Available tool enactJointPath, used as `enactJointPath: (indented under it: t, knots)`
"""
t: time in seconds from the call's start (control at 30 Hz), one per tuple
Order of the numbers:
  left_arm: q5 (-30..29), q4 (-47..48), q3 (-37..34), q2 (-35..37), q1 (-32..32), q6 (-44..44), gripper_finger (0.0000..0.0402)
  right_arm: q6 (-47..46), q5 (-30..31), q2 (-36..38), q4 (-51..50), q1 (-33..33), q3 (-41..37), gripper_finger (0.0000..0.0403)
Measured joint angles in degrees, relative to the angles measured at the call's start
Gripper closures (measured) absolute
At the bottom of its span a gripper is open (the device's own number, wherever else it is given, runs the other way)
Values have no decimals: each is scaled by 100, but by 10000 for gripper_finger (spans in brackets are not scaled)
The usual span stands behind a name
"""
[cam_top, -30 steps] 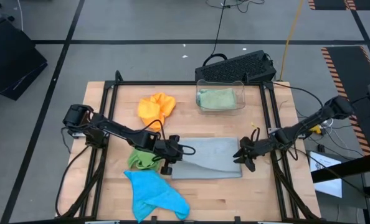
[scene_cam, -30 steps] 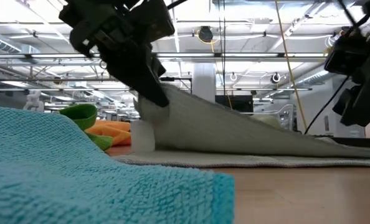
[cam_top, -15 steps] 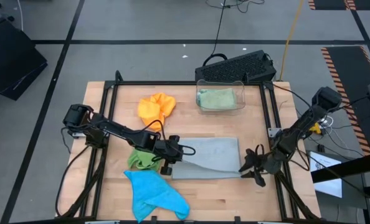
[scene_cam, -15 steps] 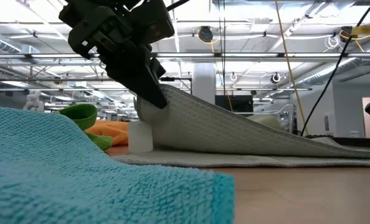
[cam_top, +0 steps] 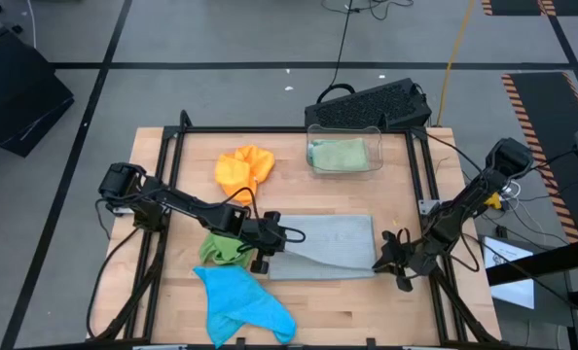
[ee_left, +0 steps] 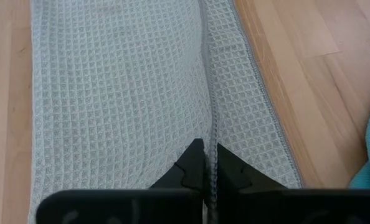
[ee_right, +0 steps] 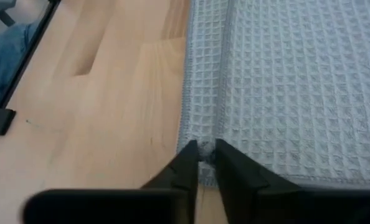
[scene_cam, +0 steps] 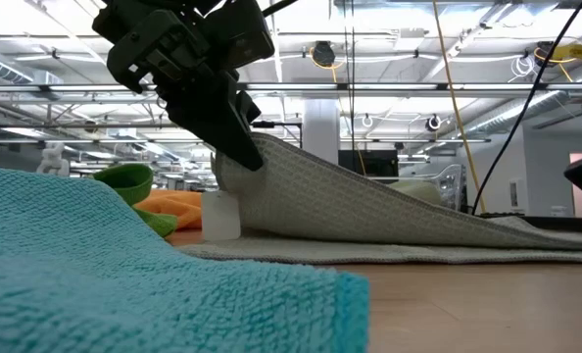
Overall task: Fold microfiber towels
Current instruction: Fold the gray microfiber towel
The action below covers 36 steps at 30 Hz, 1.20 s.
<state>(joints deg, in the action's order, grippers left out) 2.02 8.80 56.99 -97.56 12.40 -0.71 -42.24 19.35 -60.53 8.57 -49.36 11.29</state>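
High view. A grey towel (cam_top: 328, 243) is laid flat at the centre of the bench (cam_top: 406, 311), its long axis running left to right between the two arms. The left gripper (cam_top: 268, 233) is set at the towel's left end, the right gripper (cam_top: 388, 261) at its near right corner; each arm is thus nearest its own end. Also listed: an orange towel (cam_top: 244, 167) at the far left, a bright green towel (cam_top: 223, 249) just beside the left gripper, a blue towel (cam_top: 242, 301) at the near edge, and a pale green towel (cam_top: 338, 153) inside a clear bin (cam_top: 345, 129).

Low view. The grey towel's left end is seen raised off the bench in the left gripper's jaws, the cloth sloping down to lie flat toward the right.

Left wrist view. The jaws are clenched on a pinched ridge of the grey cloth, the towel stretching away ahead of them.

Right wrist view. The jaws are nearly closed around the hemmed corner of the grey towel; a firm hold cannot be confirmed. The fold is judged to turn on both ends being lifted together across the short axis.
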Motion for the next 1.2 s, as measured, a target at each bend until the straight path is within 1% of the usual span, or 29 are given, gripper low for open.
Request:
enactJointPath:
  t: [0.03, 0.1, 0.17, 0.3, 0.4, 0.5, 0.57, 0.7, 0.87, 0.93, 1.07, 1.2]
  knots:
    - [0, 0, 0, 0, 0, 17, 387, 26, -2, 5, 5, 2, 0, 384]
    - [-4, 0, 0, 0, 0, 26, 395, 91, 3, 39, 8, 2, 0, 396]
    - [-8, 0, 0, 0, 0, 35, 397, 94, 3, 97, 17, 2, 0, 394]
    - [-11, 6, -2, 36, 0, 31, 388, 116, -6, 307, 12, 2, 0, 400]
    - [-5, -76, 0, 66, 7, 20, 392, 114, -12, 500, -57, 2, 0, 400]
    - [132, -74, -2, 61, 7, 5, 397, 100, -160, 627, -249, 2, 0, 401]
    - [211, -223, -2, 61, 9, -75, 392, 19, -241, 687, -421, 2, -2, 401]
    - [247, -306, -2, 61, 86, -152, 385, -54, -464, 741, -406, 4, -4, 402]
    - [254, -303, -2, 61, 181, -129, 397, -199, -636, 737, -381, 2, -4, 402]
    - [251, -285, -2, 61, 196, -132, 395, -210, -729, 736, -390, 2, -4, 402]
    - [249, -260, -2, 61, 195, -131, 383, -249, -734, 703, -375, 28, -4, 402]
    - [249, -239, -2, 61, 195, -113, 393, -253, -740, 693, -342, 28, -4, 399]
